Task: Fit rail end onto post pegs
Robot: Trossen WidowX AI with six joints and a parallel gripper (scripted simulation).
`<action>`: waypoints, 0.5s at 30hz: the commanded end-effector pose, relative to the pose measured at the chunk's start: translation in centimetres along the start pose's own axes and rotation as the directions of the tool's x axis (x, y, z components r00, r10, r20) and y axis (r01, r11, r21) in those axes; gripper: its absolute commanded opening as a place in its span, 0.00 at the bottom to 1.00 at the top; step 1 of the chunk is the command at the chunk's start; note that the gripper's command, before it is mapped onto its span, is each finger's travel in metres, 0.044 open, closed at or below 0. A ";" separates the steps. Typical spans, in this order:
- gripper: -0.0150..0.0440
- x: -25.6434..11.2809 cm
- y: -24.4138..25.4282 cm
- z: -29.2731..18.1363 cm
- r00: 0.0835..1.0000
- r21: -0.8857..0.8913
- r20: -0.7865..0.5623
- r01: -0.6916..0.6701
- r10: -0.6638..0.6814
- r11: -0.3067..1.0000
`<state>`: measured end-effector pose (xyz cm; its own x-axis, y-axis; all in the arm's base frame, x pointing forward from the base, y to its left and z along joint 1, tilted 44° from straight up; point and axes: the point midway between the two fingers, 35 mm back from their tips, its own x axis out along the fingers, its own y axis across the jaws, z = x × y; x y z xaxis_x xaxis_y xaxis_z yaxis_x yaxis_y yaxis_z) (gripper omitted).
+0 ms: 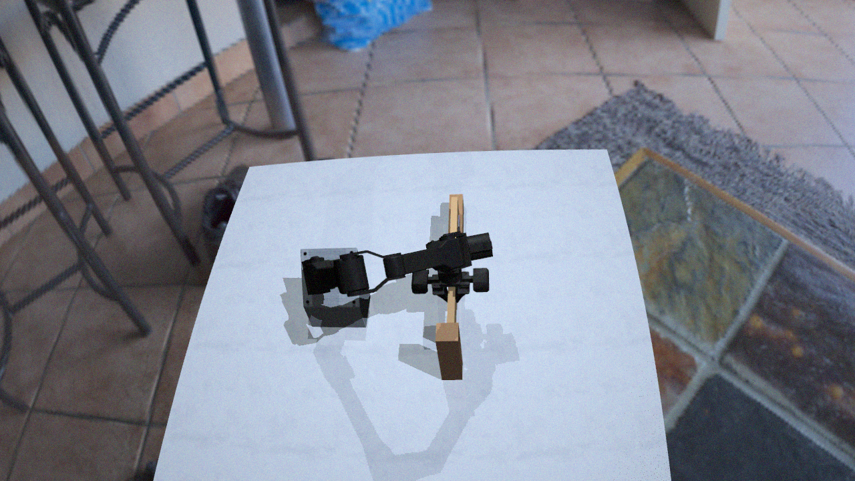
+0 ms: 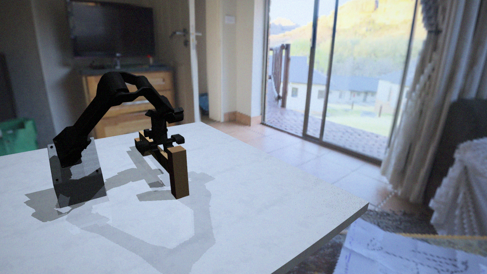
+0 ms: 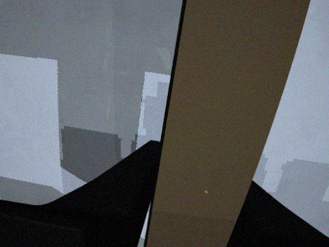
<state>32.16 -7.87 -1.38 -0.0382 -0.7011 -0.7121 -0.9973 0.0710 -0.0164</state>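
The wooden rail is between the fingers of my gripper, which is shut on it. The rail's near part is raised off the table, its lower edge well above the base of the upright wooden post. It looks roughly level. Its near end is at or very close to the post; whether they touch I cannot tell. The pegs and the holes are hidden. The rail's far end is at the low footboard block, partly behind my gripper; its seating in the bracket is not clear.
The arm's base stands left of the rail on the white table. Shadows of the arm and rail lie across the table. The table's right edge shows in the top and exterior views.
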 end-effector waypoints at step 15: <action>0.25 0.1 0.0 0.1 1.000 -0.001 0.006 0.002 -0.002 1.000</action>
<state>32.11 -7.90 -1.51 -0.0373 -0.6996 -0.7136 -0.9972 0.0721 -0.0186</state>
